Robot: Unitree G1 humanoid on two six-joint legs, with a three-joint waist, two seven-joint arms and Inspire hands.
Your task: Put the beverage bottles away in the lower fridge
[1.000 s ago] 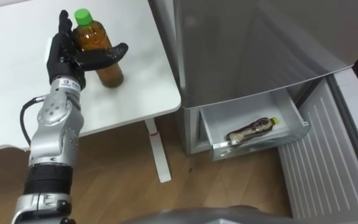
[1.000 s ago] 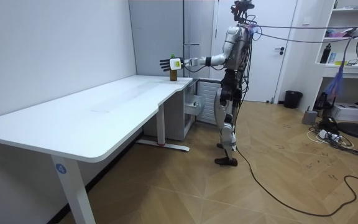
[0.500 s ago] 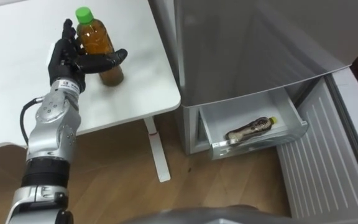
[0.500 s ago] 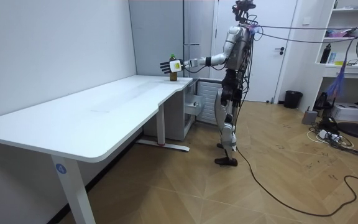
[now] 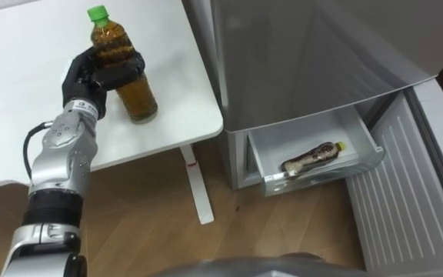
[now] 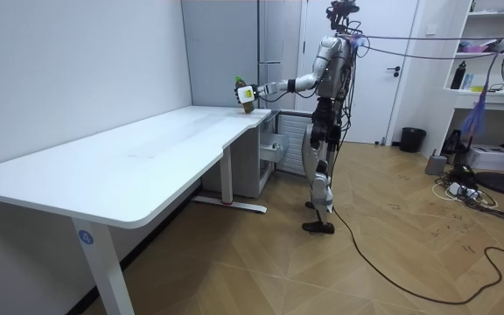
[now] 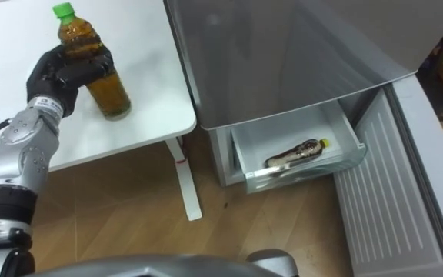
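A clear bottle of brown tea [image 5: 137, 96] with a green cap [image 5: 97, 13] is over the white table's [image 5: 21, 85] near right corner, tilted with its cap towards the far left. My left hand [image 5: 91, 73] is shut on its upper body, fingers and thumb curled round it. Whether its base touches the tabletop I cannot tell. In the room view the bottle [image 6: 243, 91] shows at the end of my outstretched left arm. To the right, the fridge's lower drawer [image 5: 321, 175] is pulled out, and a second brown bottle [image 5: 308, 159] lies on its side in it.
The grey fridge body [image 5: 314, 54] stands right of the table, close to its edge. Its lower door [image 5: 406, 208] hangs open at the right. Wooden floor lies between me and the drawer. I stand at the table's far end, beside the fridge.
My left hand's fingers have curled shut round the tea bottle. The bottle has gone from upright to tilted.
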